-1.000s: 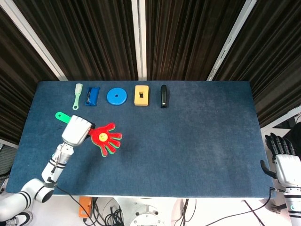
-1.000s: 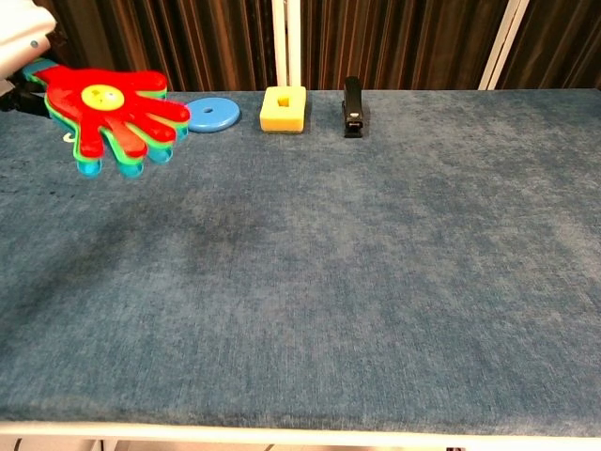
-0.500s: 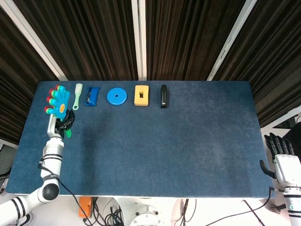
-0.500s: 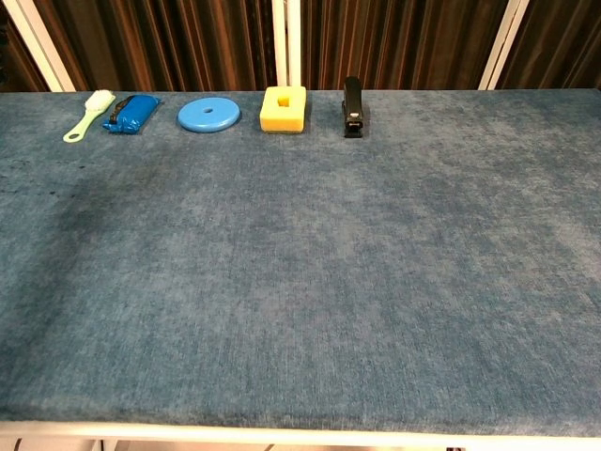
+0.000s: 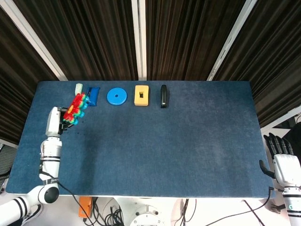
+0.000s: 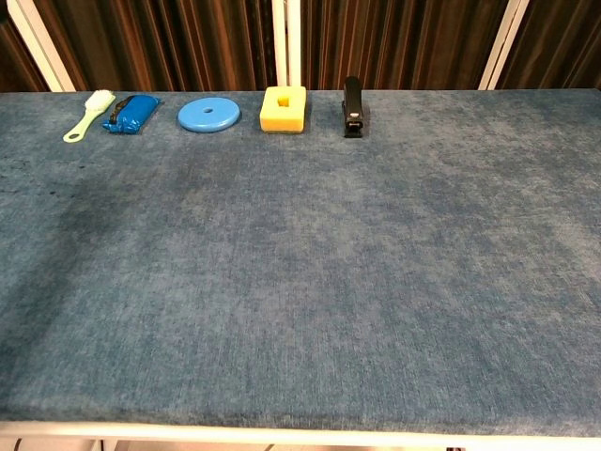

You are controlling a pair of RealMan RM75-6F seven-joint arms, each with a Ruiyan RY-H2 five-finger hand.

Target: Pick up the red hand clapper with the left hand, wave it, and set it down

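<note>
In the head view my left hand point(image 5: 55, 121) is raised over the table's left edge and grips the red hand clapper point(image 5: 76, 108) by its handle. The clapper's red, green and blue layers show nearly edge-on and point up and to the right, in front of the pale green brush point(image 5: 78, 87). The chest view shows neither the left hand nor the clapper. My right hand point(image 5: 283, 160) hangs off the table's right front corner, fingers apart and holding nothing.
Along the far edge lie the brush point(image 6: 87, 115), a blue pouch point(image 6: 132, 112), a blue disc point(image 6: 208, 114), a yellow block point(image 6: 284, 107) and a black stapler point(image 6: 353, 106). The blue cloth table point(image 6: 338, 272) fills the chest view.
The left hand swung the clapper from the table's middle left out to the left edge, and now the clapper has tilted from flat-facing to nearly edge-on. The right hand has not moved.
</note>
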